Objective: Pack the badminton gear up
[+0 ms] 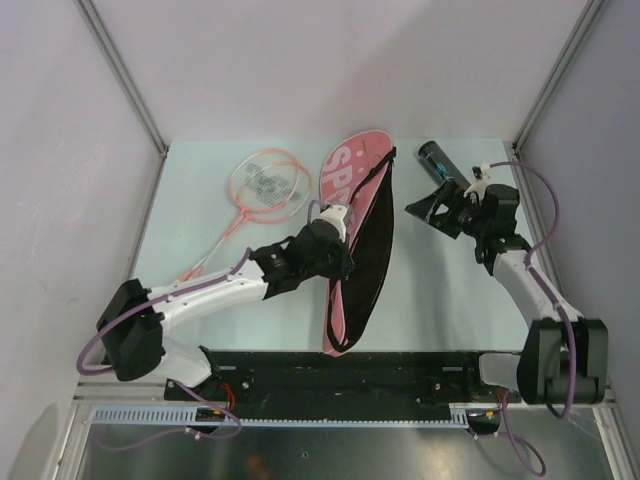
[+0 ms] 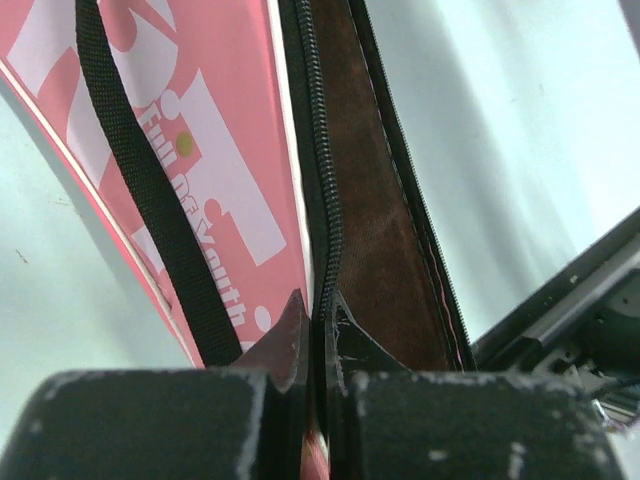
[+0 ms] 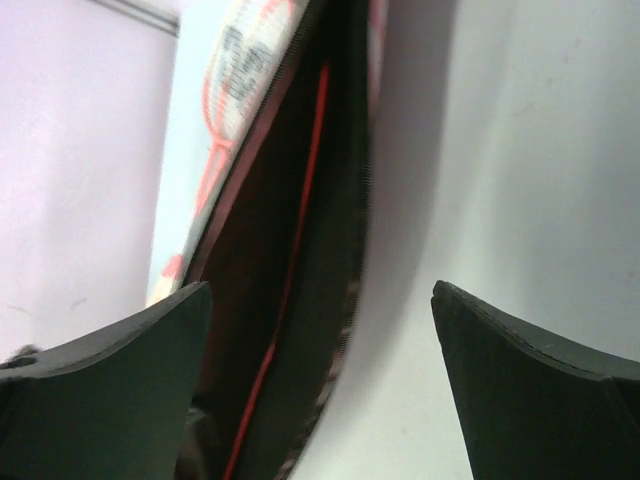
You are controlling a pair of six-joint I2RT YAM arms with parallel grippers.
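My left gripper (image 2: pixel 316 318) pinches the long pink fabric racket cover (image 2: pixel 215 170) at its zipper edge (image 2: pixel 328 215), presumably to spread the mouth. The right gripper (image 3: pixel 320 325) gapes, released.

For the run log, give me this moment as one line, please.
left gripper: shut on racket cover zipper edge | right gripper: open, empty | racket: on table, outside cover

Unzipped pink cover (image 1: pixel 372 235) beside racket (image 1: pixel 268 183)
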